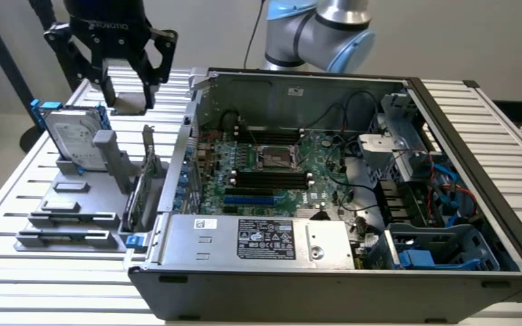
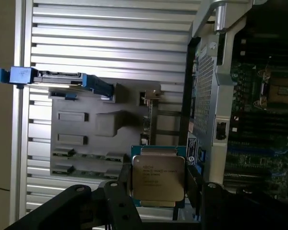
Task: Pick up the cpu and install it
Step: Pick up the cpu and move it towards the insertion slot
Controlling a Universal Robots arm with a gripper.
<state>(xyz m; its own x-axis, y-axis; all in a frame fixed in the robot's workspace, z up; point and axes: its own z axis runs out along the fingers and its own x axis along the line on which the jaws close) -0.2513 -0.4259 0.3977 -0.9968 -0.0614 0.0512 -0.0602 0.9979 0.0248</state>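
Note:
The cpu [image 2: 158,178], a small flat square chip with a dull silver top and printed text, is clamped between my gripper's dark fingers [image 2: 120,203]. In the exterior view my gripper [image 1: 130,95] hangs high at the far left, above the grey parts holder [image 1: 71,204], shut on the cpu [image 1: 131,102]. The chip is held well clear of the table. The black cpu socket [image 1: 277,157] with its metal rim lies on the motherboard inside the open computer case [image 1: 334,272], off to the exterior view's right of my gripper. In the wrist view the socket [image 2: 281,92] lies beyond the case wall.
A silver hard drive with blue rails [image 1: 73,139] stands upright in the holder, just below my gripper. An expansion card [image 1: 146,176] stands on edge beside the case. The case's raised side wall [image 1: 191,115] lies between my gripper and the motherboard. The slatted metal table [image 1: 25,272] surrounds everything.

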